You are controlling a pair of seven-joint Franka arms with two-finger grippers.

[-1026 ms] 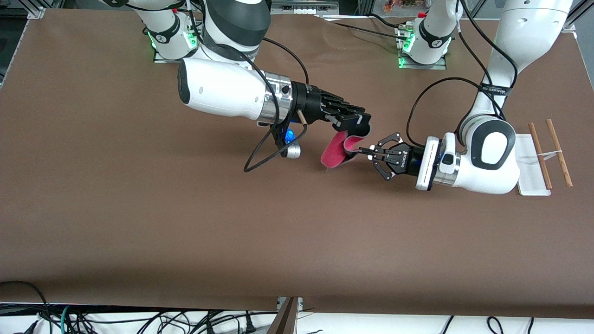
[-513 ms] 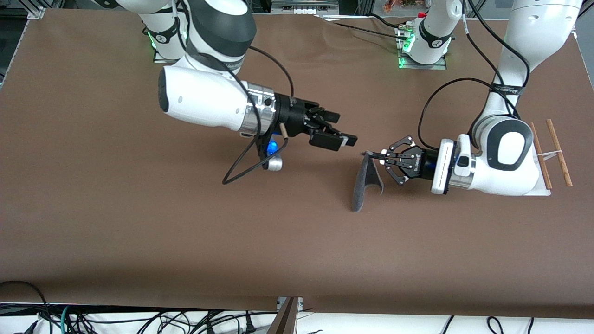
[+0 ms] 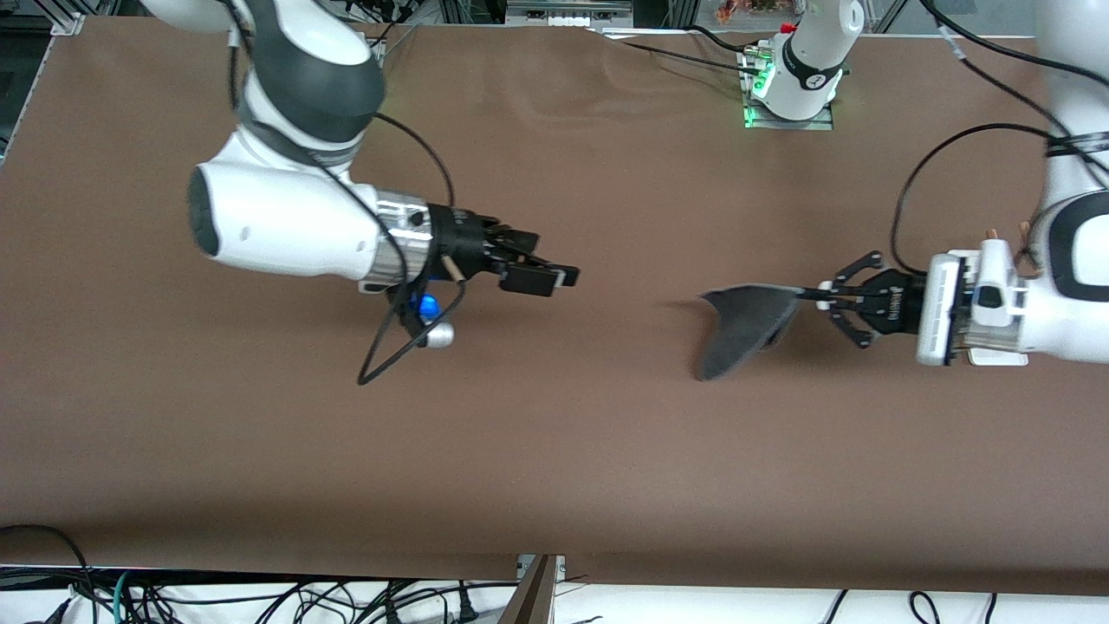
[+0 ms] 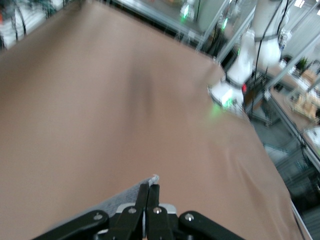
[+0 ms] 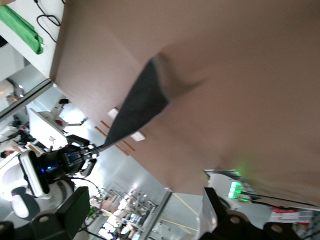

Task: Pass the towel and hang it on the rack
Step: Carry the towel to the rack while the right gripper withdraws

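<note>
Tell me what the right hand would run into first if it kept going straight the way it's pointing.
Probably the towel hanging from the left hand. The right hand is open and points across the table toward it, with bare table between; whether their heights match is unclear.

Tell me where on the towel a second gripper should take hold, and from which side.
Probably the free lower corner of the towel, approached from the right arm's end of the table. The left gripper is shut on one corner, so the cloth hangs as a dark flap tapering downward over the table. That hanging edge faces the open right gripper and stays clear of the left fingers.
</note>
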